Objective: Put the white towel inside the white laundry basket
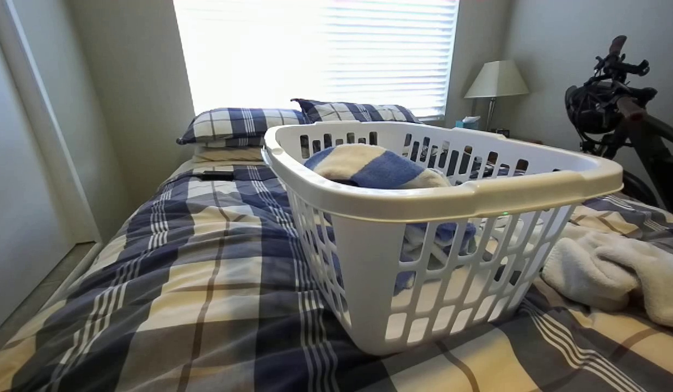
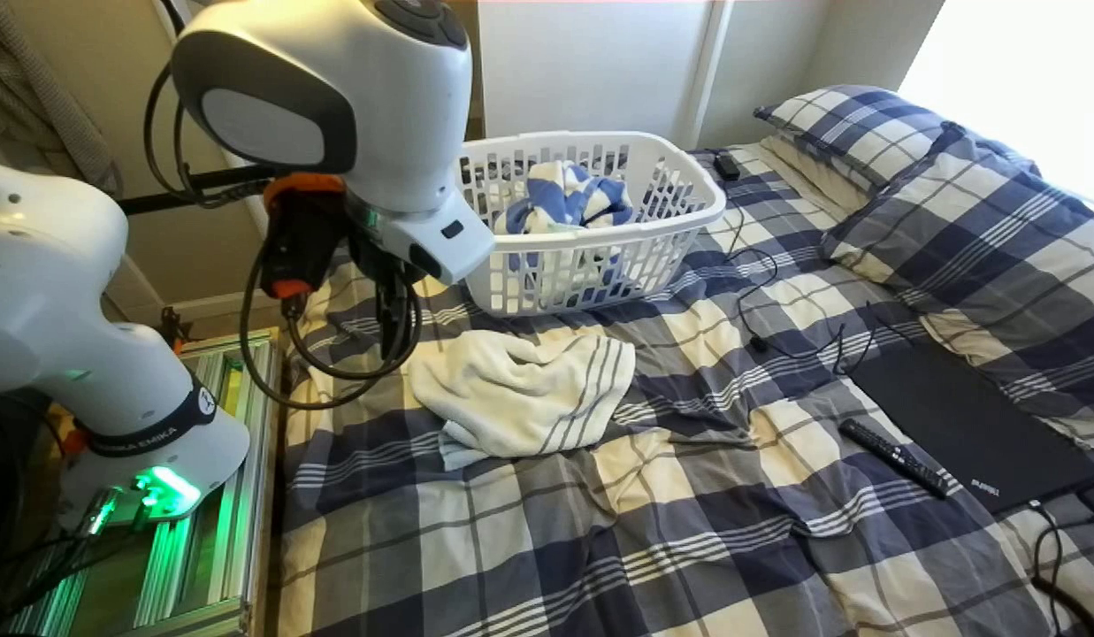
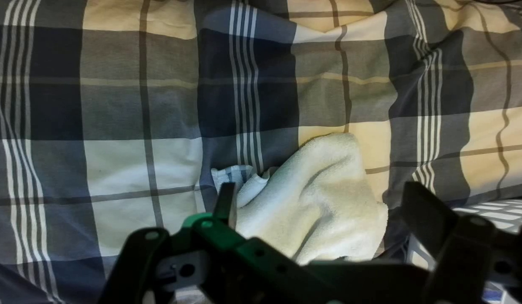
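The white towel (image 2: 520,398) lies crumpled on the plaid bed, with dark stripes near one end. It also shows in an exterior view (image 1: 592,267) and in the wrist view (image 3: 328,202). The white laundry basket (image 2: 617,234) stands upright beside it on the bed; its near rim shows large in an exterior view (image 1: 412,202). In the wrist view, part of the basket (image 3: 509,215) shows at the right edge. My gripper (image 3: 320,188) is open and empty, its fingers spread above the towel. In an exterior view, the gripper (image 2: 392,327) is partly hidden by cables.
A blue-and-white striped towel (image 2: 569,199) lies inside the basket. A black laptop (image 2: 971,425), a remote (image 2: 896,456) and loose cables (image 2: 759,292) lie on the bed. Plaid pillows (image 2: 971,239) are at the bed's head.
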